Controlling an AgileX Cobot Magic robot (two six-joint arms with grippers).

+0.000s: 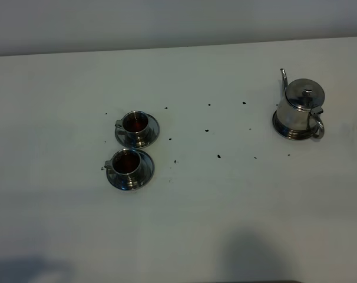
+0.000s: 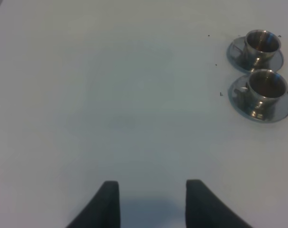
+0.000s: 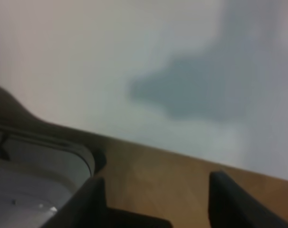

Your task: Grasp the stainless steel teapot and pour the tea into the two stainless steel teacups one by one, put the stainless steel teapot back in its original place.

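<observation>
Both grippers stand spread with nothing between the fingers: the left gripper (image 2: 152, 202) hangs over bare white surface (image 1: 225, 212), and the right gripper (image 3: 156, 202) sits out past the surface's edge, over a tan strip and a grey rounded object I cannot identify. Neither shows in the high view.

From the left wrist view, the two stainless steel teacups (image 2: 260, 76) sit on their saucers well ahead of the fingers and off to one side, touching nothing but each other's saucer rims. The right wrist view shows none of the task's things, only a blurred shadow on the surface.

Only the high view shows the stainless steel teapot (image 1: 301, 109). It stands upright on its coaster (image 1: 280, 125) at the far right, well apart from the cups at centre-left. Its spout points toward the far edge and slightly left, its loop handle toward the near right. Both cups hold reddish-brown tea (image 1: 133, 123). Dark specks dot the surface between cups and pot.
</observation>
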